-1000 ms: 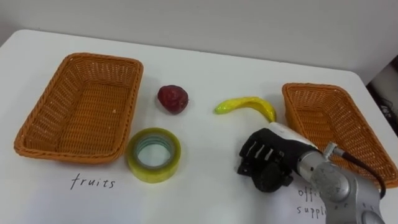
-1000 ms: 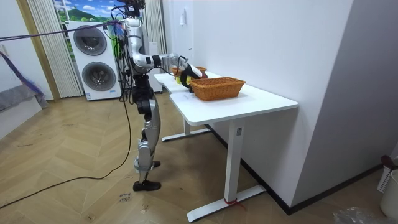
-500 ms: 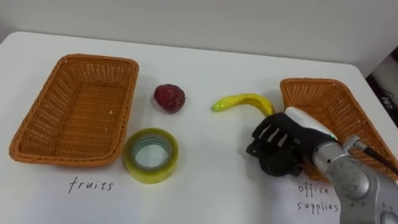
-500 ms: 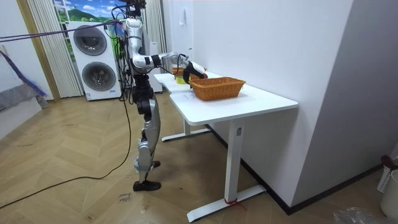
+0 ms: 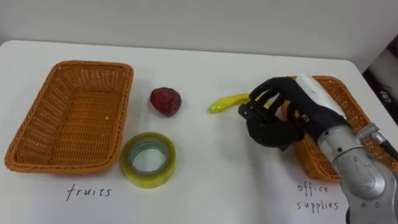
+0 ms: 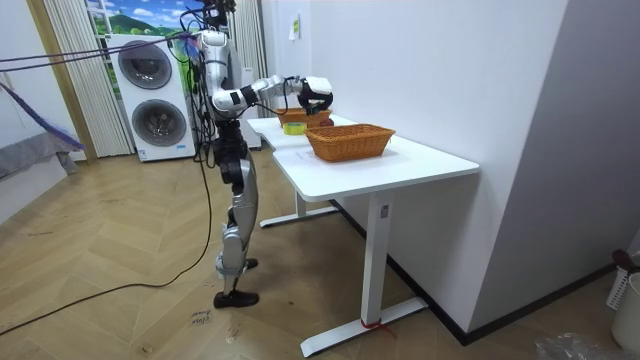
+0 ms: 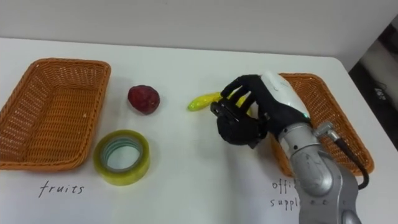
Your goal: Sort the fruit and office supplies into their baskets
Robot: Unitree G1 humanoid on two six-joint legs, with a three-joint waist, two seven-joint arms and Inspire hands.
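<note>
My right hand (image 5: 273,118) hovers above the table between the yellow banana (image 5: 222,103) and the right wicker basket (image 5: 348,102), which stands over an "office supplies" label. Its fingers curl round a dark object that I cannot identify. The hand hides the banana's right end. A dark red fruit (image 5: 165,101) lies to the left of the banana. A roll of yellow tape (image 5: 148,160) sits flat near the front. The left wicker basket (image 5: 37,158), over a "fruits" label, holds nothing. In the room view I stand at the table's end with the right hand (image 6: 316,92) raised.
The white table (image 5: 205,186) ends close behind the baskets at a pale wall. Handwritten labels lie on the table in front of each basket. In the room view a washing machine (image 6: 150,100) stands behind me.
My right hand has risen off the table front and moved back toward the banana and the right basket, keeping its fingers curled. The eye view has shifted a little.
</note>
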